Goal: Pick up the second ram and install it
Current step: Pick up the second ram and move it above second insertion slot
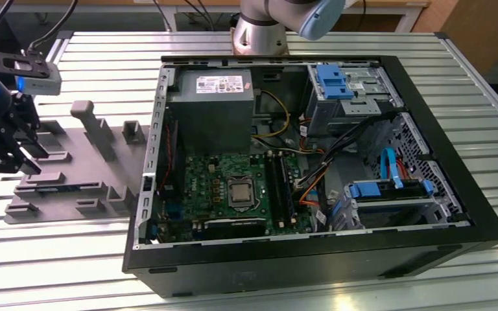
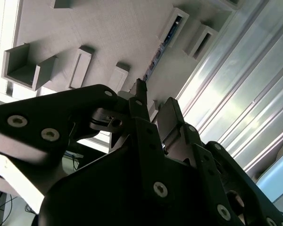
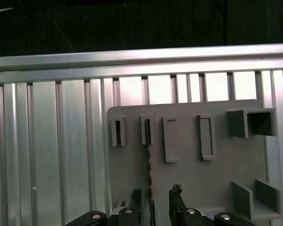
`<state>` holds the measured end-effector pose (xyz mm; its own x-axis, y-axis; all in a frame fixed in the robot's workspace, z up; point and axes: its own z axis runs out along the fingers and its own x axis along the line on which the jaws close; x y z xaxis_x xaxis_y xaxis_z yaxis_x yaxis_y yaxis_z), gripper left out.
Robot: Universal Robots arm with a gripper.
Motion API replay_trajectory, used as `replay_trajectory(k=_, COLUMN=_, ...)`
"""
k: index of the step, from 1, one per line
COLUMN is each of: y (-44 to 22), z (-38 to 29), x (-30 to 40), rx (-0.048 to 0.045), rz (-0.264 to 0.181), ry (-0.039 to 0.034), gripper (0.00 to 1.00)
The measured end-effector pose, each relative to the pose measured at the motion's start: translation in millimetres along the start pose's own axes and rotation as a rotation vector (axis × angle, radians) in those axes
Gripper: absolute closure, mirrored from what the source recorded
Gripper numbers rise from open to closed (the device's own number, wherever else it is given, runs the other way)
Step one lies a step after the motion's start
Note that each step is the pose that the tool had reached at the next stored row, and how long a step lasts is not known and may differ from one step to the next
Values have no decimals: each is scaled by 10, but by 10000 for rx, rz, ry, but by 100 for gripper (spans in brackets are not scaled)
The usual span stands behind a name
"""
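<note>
The open black metal computer case [image 1: 318, 259] lies on the ribbed aluminium surface [image 1: 102, 52]. The grey plastic holder plate [image 1: 72, 146] lies beside it, to the exterior view's left. On that plate the slim long memory stick [image 3: 149, 169] stands on edge, below the black gripper [image 3: 155, 190]'s parted fingers [image 3: 177, 200].

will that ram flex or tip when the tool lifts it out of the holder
Probably stiff: the ram is a thin flat board standing on edge in the grey holder. Likely light, being so slim. It may tilt when lifted, since the open tool seems to hover above it near one end.
</note>
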<state>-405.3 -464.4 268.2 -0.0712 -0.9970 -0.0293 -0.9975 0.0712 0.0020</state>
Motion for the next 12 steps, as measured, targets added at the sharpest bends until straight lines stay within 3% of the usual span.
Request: replay_trajectory(k=12, y=0, z=49, x=2, rx=-1, rz=1, ry=1, gripper=64)
